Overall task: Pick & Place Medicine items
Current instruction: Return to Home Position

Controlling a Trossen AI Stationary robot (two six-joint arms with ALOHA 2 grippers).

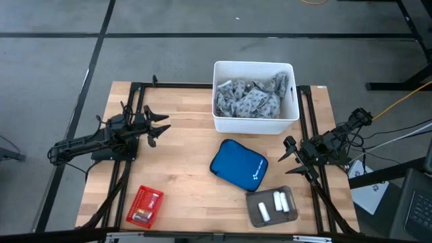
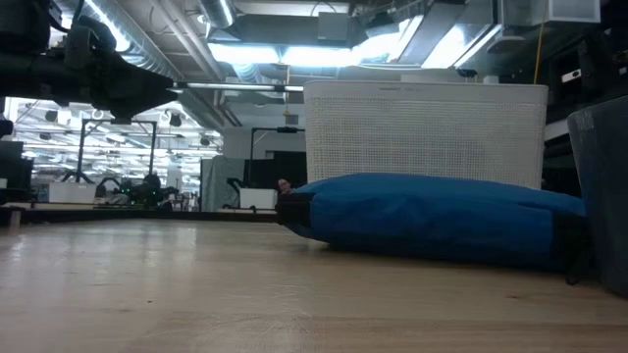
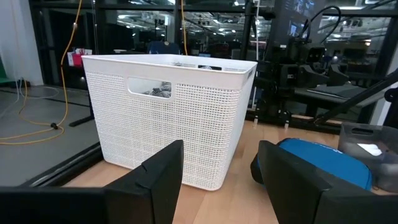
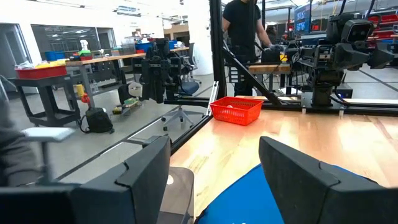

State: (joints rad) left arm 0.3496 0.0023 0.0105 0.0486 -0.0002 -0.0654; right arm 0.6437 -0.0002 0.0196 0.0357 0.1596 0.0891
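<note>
You look nearly done: three white rolls point(image 1: 273, 204) lie in the dark bin point(image 1: 254, 219) close beside your right claw point(image 1: 285, 150), which gapes empty, as does your left claw point(image 1: 160, 128), well apart across the desk point(image 1: 182, 175) from them.

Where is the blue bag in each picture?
High view: the blue bag lies mid-table, near the white bin.
Low view: right of centre, white bin behind it.
Left wrist view: close ahead, beside the white bin.
Right wrist view: very close ahead; no white bin.
Shared landmark: the white bin.
</note>
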